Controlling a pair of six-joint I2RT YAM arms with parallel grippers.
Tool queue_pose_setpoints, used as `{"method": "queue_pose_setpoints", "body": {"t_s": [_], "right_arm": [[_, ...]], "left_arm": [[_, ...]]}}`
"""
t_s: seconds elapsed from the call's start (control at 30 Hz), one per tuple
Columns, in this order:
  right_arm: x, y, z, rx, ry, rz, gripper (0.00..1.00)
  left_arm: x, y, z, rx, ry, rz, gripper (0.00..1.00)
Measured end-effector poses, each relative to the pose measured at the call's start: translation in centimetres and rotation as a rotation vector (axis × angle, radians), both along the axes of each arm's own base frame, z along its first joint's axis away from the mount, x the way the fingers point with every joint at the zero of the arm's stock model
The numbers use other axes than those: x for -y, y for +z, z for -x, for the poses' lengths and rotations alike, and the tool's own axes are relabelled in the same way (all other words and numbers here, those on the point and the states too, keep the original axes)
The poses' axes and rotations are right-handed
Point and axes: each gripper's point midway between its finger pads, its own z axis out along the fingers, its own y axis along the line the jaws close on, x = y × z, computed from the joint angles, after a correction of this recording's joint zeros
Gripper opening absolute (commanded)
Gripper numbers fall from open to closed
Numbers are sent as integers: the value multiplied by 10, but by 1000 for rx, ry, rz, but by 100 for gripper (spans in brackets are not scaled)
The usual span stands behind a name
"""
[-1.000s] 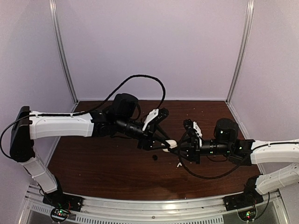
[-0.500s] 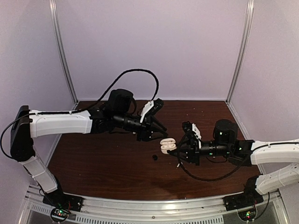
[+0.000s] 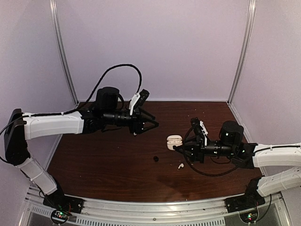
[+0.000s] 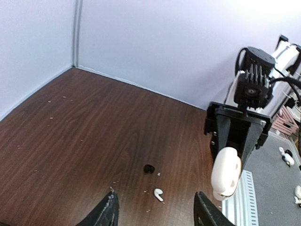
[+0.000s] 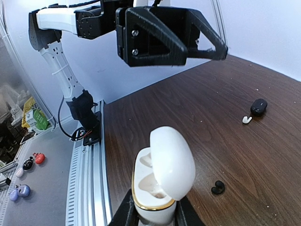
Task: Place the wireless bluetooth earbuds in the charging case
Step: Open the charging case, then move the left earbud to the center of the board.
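Notably, with the right gripper [image 3: 178, 147] clamping the open charging case [image 3: 174, 141] and the left gripper [image 3: 147, 127] wide and empty, the tiny white earbud [image 4: 159, 194] could slip when pinched.

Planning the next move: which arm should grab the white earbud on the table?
Left, probably. The left claw is open and empty; the right claw is shut on the white case. The white earbud lies loose.

On the counter [image 3: 89, 162], I see the near-left and far-right corners lying open. Toward the middle, the spread left claw [image 3: 146, 127] and the right claw [image 3: 178, 148], clamping the charging case [image 3: 174, 140], leave a gap between them. The black earbud [image 3: 155, 158] and white earbud [image 3: 180, 165] lie unobstructed toward the near edge.
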Motion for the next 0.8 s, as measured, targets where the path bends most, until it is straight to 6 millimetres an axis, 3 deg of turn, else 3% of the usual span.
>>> {"method": "queue_pose_setpoints", "body": {"t_s": [0.1, 0.17, 0.5, 0.8], "right_arm": [[10, -5, -5, -43, -30, -18, 2], [16, -5, -8, -65, -45, -35, 2], [25, -3, -13, -100, -62, -65, 1], [22, -5, -7, -82, -31, -52, 2]], "left_arm": [[-10, 4, -20, 12, 77, 7, 54], [-11, 1, -21, 15, 76, -5, 55], [42, -17, 47, 64, -166, -60, 59], [57, -21, 44, 48, -191, -57, 49]]}}
